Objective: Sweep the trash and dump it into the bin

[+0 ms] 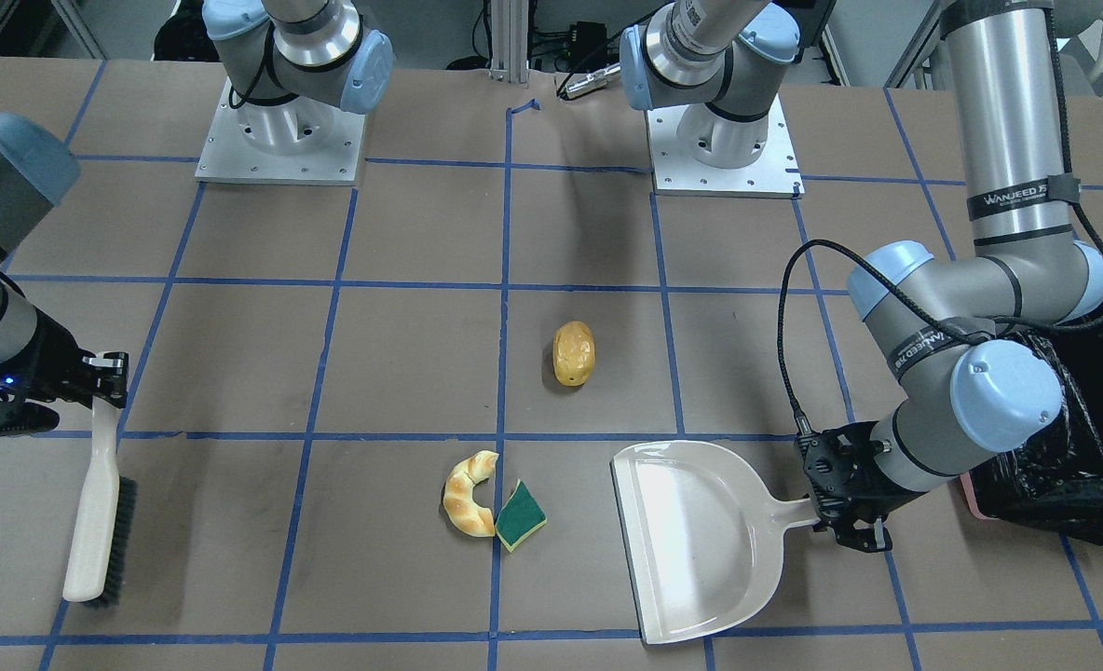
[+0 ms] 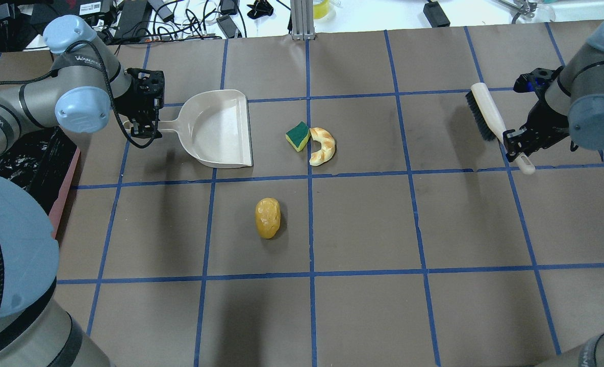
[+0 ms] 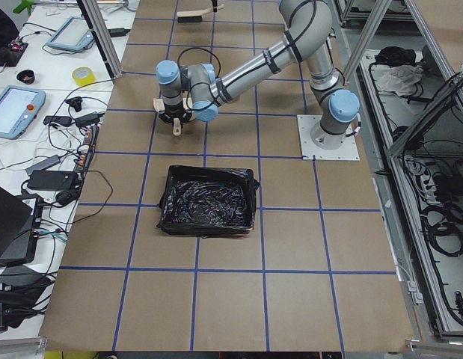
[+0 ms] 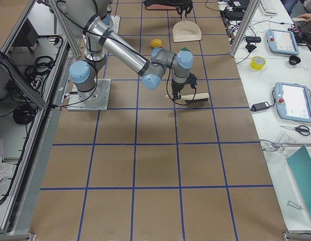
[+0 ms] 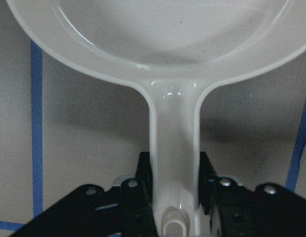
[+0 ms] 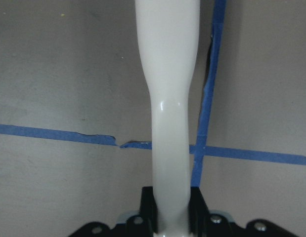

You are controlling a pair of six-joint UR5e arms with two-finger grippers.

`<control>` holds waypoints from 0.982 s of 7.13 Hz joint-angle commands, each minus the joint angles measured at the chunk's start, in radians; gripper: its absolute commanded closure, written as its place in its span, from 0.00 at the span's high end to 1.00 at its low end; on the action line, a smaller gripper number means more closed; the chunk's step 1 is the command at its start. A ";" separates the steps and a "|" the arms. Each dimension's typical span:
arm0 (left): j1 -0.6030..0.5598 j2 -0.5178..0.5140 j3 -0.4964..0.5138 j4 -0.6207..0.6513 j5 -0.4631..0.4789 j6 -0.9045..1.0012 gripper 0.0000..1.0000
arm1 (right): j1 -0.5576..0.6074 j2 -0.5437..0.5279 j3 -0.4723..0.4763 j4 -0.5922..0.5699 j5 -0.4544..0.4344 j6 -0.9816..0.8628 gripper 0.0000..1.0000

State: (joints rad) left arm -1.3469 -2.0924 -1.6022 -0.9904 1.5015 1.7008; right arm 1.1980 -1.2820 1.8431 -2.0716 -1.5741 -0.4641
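The potato-like oval (image 2: 268,217) lies mid-table. The croissant piece (image 2: 322,146) and the green-and-yellow sponge wedge (image 2: 298,136) lie touching, a short way off the open mouth of the off-white dustpan (image 2: 220,130). My left gripper (image 2: 146,125) is shut on the dustpan's handle (image 5: 173,163), and the pan rests on the table. My right gripper (image 2: 516,148) is shut on the handle (image 6: 170,123) of a white brush (image 2: 488,120) far to the right of the trash. The bin (image 3: 209,200), pink-sided with a black bag, stands at the table's left side behind my left arm.
Brown paper with a blue tape grid (image 2: 309,224) covers the table. The two arm bases (image 1: 724,140) stand at the robot's edge. Cables and devices (image 2: 179,15) lie beyond the far edge. The bin's pink side (image 2: 65,193) shows at the left.
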 commanded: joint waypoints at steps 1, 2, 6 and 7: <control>-0.001 -0.002 0.002 -0.001 -0.003 0.063 0.00 | 0.139 -0.016 -0.002 0.018 0.003 0.201 0.00; -0.001 -0.002 0.001 -0.002 -0.001 0.065 0.00 | 0.235 -0.017 -0.002 0.018 0.018 0.316 0.00; -0.001 -0.002 0.001 -0.002 -0.001 0.060 0.00 | 0.539 -0.007 -0.001 0.005 0.022 0.744 0.00; -0.001 -0.002 0.001 -0.002 -0.001 0.060 0.00 | 0.575 -0.007 -0.001 0.004 0.023 0.810 0.00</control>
State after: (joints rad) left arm -1.3484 -2.0939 -1.6015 -0.9925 1.5002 1.7618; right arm 1.7130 -1.2909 1.8422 -2.0638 -1.5515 0.2508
